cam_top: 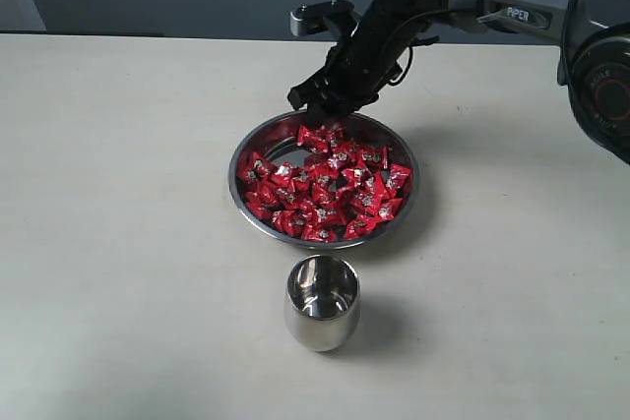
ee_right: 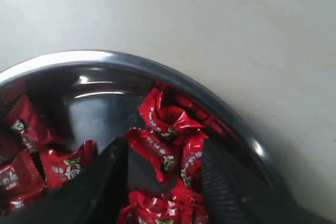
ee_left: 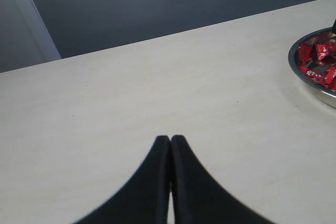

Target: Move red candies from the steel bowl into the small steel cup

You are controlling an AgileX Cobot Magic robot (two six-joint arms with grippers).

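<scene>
The steel bowl (cam_top: 236, 184) sits mid-table, heaped with red candies (cam_top: 330, 189). In front of it stands the small steel cup (cam_top: 322, 302), upright; I see no candy in it. My right gripper (cam_top: 320, 110) reaches down over the bowl's far edge. In the right wrist view the right gripper (ee_right: 164, 150) is open, its fingers still above the red candies (ee_right: 168, 119) with a few seen below in the gap between them, near the bowl's rim (ee_right: 105, 57). My left gripper (ee_left: 170, 139) is shut and empty above bare table, with the bowl (ee_left: 315, 85) off to one side.
The pale tabletop (cam_top: 128, 194) spreads wide around the bowl and cup. A dark wall runs along the table's far edge (cam_top: 148, 34). The right arm's body (cam_top: 522, 7) hangs over the back right of the table.
</scene>
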